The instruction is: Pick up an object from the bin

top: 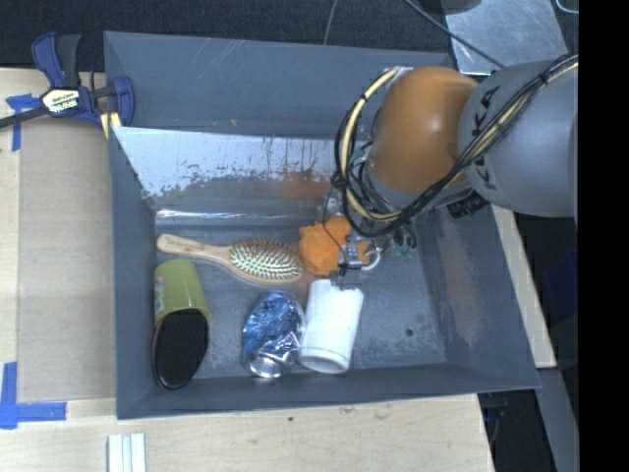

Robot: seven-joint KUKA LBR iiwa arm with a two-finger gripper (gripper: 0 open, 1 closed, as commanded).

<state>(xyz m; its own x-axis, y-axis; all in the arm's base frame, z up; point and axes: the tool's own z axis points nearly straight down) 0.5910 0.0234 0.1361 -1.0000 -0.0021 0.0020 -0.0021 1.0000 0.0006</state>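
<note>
The grey arm [531,155] reaches in from the right, its wrist bent steeply downward beneath a rounded orange cover [423,131]. Black and yellow cables [356,170] loop around the wrist. The gripper [349,261] hangs low below it, pointing straight down.

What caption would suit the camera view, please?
Gripper low in the bin, beside an orange object and a white bottle.

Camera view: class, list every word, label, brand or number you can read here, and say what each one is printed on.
"K": a large dark letter on the grey arm; the letters beside it are crossed by cables and cannot be read as a word.
Crushed blue can: it has print, but it is too crumpled and small to read.
White bottle and wooden hairbrush: no writing to be seen.
</note>
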